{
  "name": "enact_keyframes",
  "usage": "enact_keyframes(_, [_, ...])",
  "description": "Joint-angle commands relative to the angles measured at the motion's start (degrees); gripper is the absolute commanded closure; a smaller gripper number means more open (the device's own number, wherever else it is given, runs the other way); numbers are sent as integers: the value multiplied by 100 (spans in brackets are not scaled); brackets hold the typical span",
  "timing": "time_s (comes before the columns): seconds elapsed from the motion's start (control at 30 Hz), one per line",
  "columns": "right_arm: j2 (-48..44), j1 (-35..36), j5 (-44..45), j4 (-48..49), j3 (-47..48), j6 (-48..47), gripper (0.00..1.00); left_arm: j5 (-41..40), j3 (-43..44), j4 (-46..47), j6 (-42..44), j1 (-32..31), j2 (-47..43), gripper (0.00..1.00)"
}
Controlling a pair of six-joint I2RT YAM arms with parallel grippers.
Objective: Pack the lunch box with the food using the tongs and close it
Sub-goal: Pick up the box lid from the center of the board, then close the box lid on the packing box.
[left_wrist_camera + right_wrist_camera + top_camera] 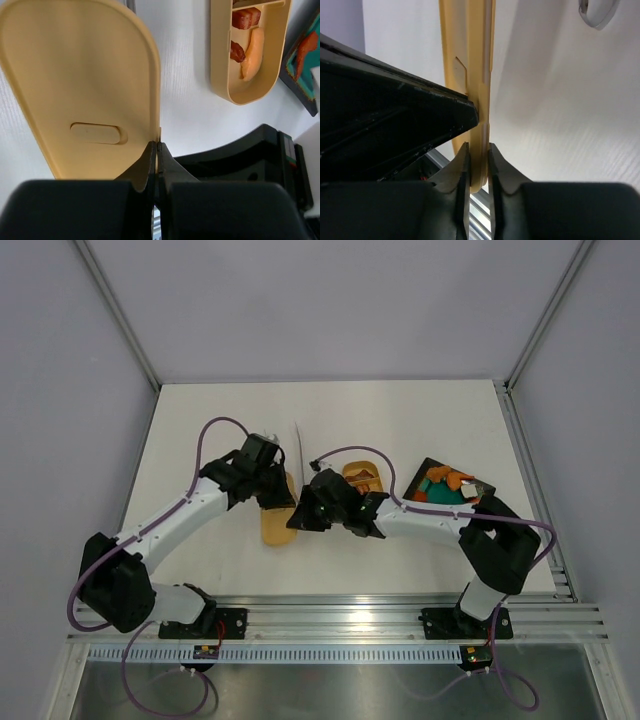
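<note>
The lid (85,75), a flat orange-tan oblong with a small raised tab, is gripped from two sides near the middle of the top view, left of the lunch box (216,60). In the left wrist view the left claw (158,146) is fully closed, its tips pinching the lid's thin lower-right rim. In the right wrist view the lid is seen edge-on, running up the centre of the frame. The right claw (479,160) stands narrowly parted with one finger pressed against each face of the rim, so it has hold of the lid too. The left claw's black tip touches the same rim just above.

The lunch box lies open on the white bench (400,420), in the upper right of the left wrist view. It holds food (252,47): an orange sausage shape, a red-brown chunk above it and a dark red bit beside it. The black tray (430,465) sits just right of the box with more pieces on it. The tongs (299,448) lie on the bench above the lid, free of both claws.
</note>
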Motion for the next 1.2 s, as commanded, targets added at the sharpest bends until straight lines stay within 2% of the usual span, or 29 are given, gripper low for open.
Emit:
enact_keyframes(0.0, [-419, 46, 411, 560, -294, 344, 85, -15, 191, 128, -76, -25, -263, 100])
enact_keyframes(0.03, [-490, 55, 577, 508, -338, 370, 94, -24, 191, 137, -68, -25, -272, 99])
enact_keyframes(0.07, [-569, 46, 657, 464, -417, 397, 97, -59, 234, 120, -68, -34, -272, 95])
enact_keyframes(0.17, [-798, 20, 869, 87, -322, 83, 100, -199, 383, 49, 20, -25, -325, 58])
enact_keyframes(0.2, [-859, 3, 921, -175, -278, -33, 100, -252, 436, 23, 46, -25, -351, 52])
enact_keyframes(0.23, [-895, -41, 913, -421, -242, -251, 100, -296, 489, -21, 73, -25, -395, 38])
enact_keyframes(0.33, [-1070, -339, 624, -773, -216, -516, 100, -358, 840, -126, 222, -25, -509, 21])
enact_keyframes(0.47, [-1448, -919, 282, -1433, -137, -1236, 100, -586, 1534, -504, 372, -25, -755, 19])
enact_keyframes(0.6, [-1948, -2261, -447, -2285, -14, -1887, 100, -1025, 2194, -847, 582, -25, -1062, 19])
enact_keyframes(0.73, [-1739, -3150, -1450, -3277, 372, -2660, 100, -1289, 2423, -962, 758, -34, -1230, 19])
enact_keyframes(0.9, [-1485, -3539, -2249, -3263, 321, -2890, 100, -1079, 2151, -830, 724, -25, -1292, 19])
enact_keyframes(1.17, [-879, -3996, -2919, -3385, 496, -3523, 100, -1000, 1948, -803, 723, -25, -1424, 19])
